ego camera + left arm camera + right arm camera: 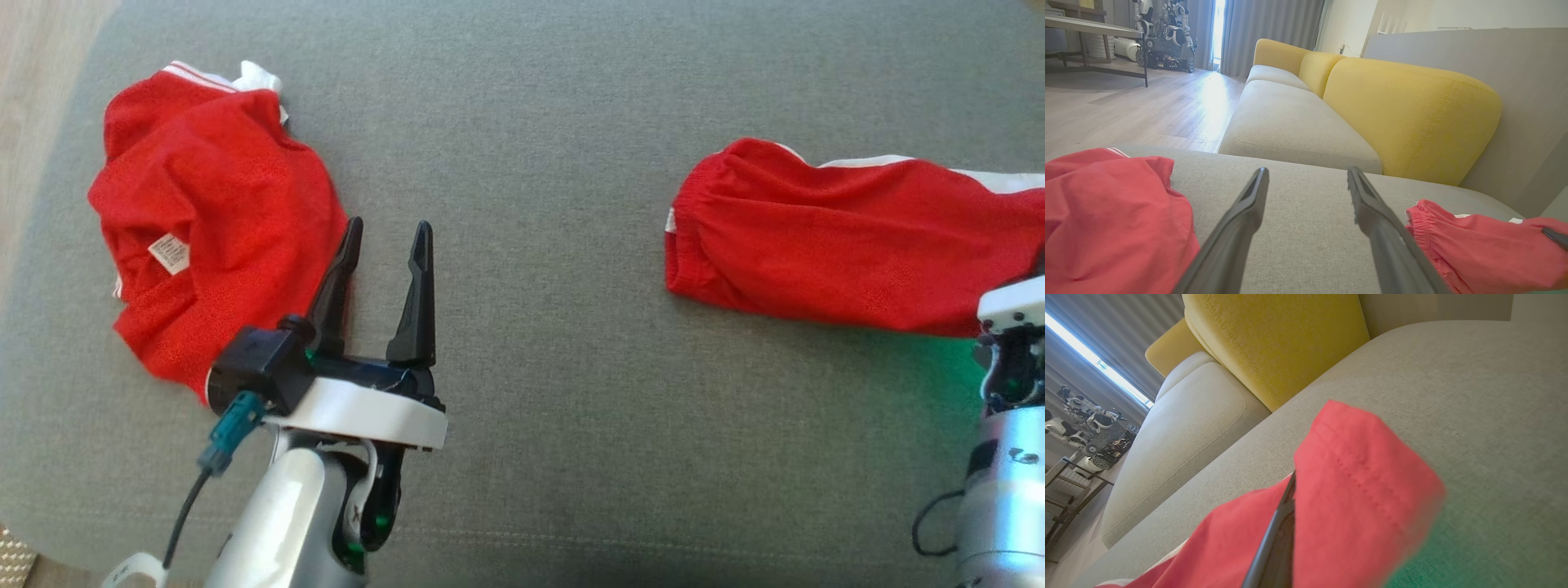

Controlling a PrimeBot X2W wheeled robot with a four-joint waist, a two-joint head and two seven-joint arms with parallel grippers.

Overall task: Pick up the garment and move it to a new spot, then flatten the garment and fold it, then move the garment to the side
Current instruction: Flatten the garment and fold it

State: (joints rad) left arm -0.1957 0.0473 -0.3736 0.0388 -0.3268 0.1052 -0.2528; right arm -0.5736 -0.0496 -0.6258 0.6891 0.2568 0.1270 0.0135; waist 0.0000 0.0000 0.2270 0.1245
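The left claw [389,227] stands open over bare grey cushion [571,408] between red shirt [212,220] and red shorts [816,245], whose near right hem the right claw [1291,488] pinches.

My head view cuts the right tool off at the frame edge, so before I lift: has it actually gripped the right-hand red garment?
Observer: Yes. The right wrist view shows the right tool shut on the right-hand red garment, with the stitched hem draped over it.
Operator: What stands beyond the grey seat, ahead of me?
Observer: A yellow back cushion stands at its far edge.
Operator: And next to that?
Observer: Another grey seat cushion runs away toward curtains.
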